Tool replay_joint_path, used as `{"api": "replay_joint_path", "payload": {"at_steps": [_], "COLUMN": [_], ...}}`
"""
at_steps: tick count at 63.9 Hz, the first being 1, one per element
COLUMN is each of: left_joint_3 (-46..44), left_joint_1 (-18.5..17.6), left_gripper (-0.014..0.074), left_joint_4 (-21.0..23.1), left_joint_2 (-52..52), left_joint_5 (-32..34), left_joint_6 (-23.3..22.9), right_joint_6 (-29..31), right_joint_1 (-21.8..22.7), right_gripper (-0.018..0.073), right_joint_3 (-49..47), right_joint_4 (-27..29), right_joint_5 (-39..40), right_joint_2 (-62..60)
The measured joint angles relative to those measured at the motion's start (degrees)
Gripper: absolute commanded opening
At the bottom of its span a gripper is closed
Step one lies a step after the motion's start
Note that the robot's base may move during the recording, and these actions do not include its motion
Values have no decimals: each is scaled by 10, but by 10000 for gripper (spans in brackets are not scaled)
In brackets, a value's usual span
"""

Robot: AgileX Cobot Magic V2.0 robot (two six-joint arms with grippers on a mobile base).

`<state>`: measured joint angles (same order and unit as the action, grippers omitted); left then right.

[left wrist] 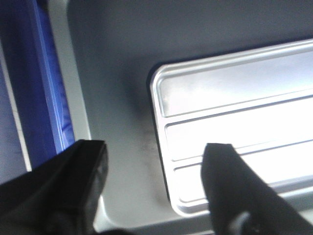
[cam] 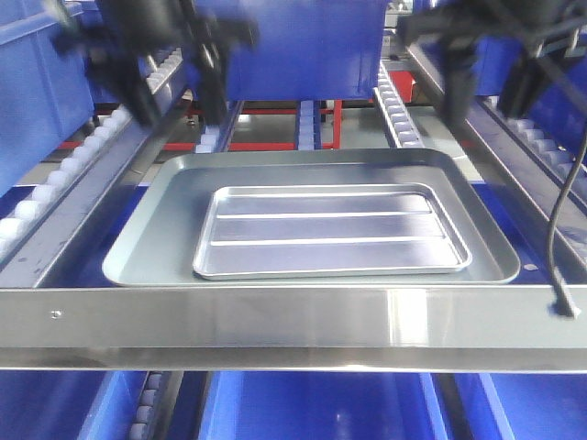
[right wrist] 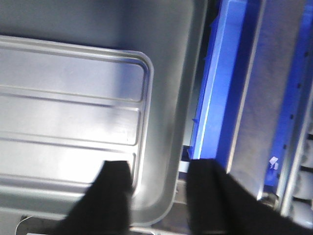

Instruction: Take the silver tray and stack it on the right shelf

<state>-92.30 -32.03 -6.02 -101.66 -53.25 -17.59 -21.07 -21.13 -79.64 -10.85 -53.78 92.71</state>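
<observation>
- While the silver tray [cam: 330, 231] lies flat inside the larger grey tray [cam: 156, 229], both grippers hang above it with nothing between their fingers.
- Both trays rest on the shelf behind the brushed steel front bar [cam: 293, 325], between the roller tracks [cam: 396, 108].
- In the front view, the left gripper [cam: 174, 87] sits at about 10 o'clock from the silver tray, and the right gripper [cam: 486, 87] at about 2 o'clock; both are blurred.
- In the left wrist view, the left gripper [left wrist: 154, 183] is spread wide: one finger over the grey tray's rim, the other over the silver tray's [left wrist: 234, 132] ridged floor, near its rounded corner.
- In the right wrist view, the right gripper [right wrist: 159, 196] is likewise released, straddling the grey tray's [right wrist: 181, 98] rim, with the silver tray [right wrist: 68, 122] at 10 o'clock.
- Blue bins [cam: 303, 37] stand behind.
</observation>
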Motion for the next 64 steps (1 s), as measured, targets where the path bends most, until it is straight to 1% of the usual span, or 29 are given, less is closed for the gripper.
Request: {"api": "replay_joint_path", "payload": {"at_steps": [5, 6, 9, 13, 14, 19, 24, 29, 41, 50, 56, 64], "left_joint_3": [3, 5, 16, 43, 51, 104, 179, 259, 465, 597, 655, 693], "left_joint_1": [0, 0, 0, 0, 0, 0, 0, 0, 0, 0, 0, 0], "left_gripper": [73, 54, -5, -102, -109, -95, -95, -95, -95, -95, -95, -95], "left_joint_4": [-1, -2, -3, -5, -5, -7, -8, -8, -10, -11, -11, -13], "left_joint_2": [37, 45, 72, 107, 114, 162, 208, 261, 384, 488, 558, 657], "left_joint_5": [-1, -1, 2, 10, 14, 41, 79, 132, 288, 378, 417, 436], "left_joint_6": [17, 20, 30, 36, 38, 42, 43, 44, 44, 44, 44, 44], "right_joint_6": [7, 9, 13, 16, 17, 17, 18, 21, 23, 24, 25, 25], "right_joint_1": [0, 0, 0, 0, 0, 0, 0, 0, 0, 0, 0, -1], "right_gripper": [44, 38, 59, 57, 57, 57, 57, 57, 57, 57, 57, 57], "right_joint_3": [6, 9, 20, 39, 44, 79, 123, 170, 306, 417, 475, 525], "right_joint_4": [0, 0, 0, 0, 0, 0, 0, 0, 0, 0, -5, -20], "right_joint_5": [-8, -8, -9, -9, -8, -2, 17, 48, 135, 214, 267, 313], "right_joint_2": [-27, -32, -55, -77, -82, -117, -154, -190, -284, -373, -437, -533]}}
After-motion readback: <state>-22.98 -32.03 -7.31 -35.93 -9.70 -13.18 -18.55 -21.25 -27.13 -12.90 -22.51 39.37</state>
